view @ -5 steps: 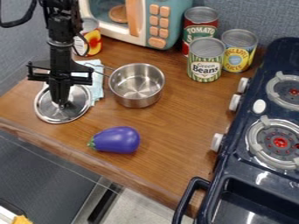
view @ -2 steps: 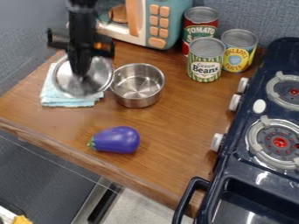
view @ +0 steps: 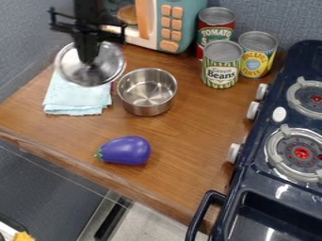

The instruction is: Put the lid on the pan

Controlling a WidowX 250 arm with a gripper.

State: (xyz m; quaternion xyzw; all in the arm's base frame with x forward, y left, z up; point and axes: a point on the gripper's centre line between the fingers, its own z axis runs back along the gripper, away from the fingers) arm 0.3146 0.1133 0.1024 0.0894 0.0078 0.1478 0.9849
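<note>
Black arm (view: 89, 10), black hand (view: 89, 60) with slim crossbar (view: 63, 27) and upright end prongs.

The round, silvery lid (view: 102, 71) hangs from the end effector (view: 88, 59), raised above the counter (view: 189, 141). The deep, round, silver metal pan (view: 146, 110) stands upright and uncovered on the counter.

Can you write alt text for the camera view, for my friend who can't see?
A black gripper holds a silver lid in the air beside an open pan. Around them are a purple eggplant, a blue cloth, three cans and a stove.
</note>
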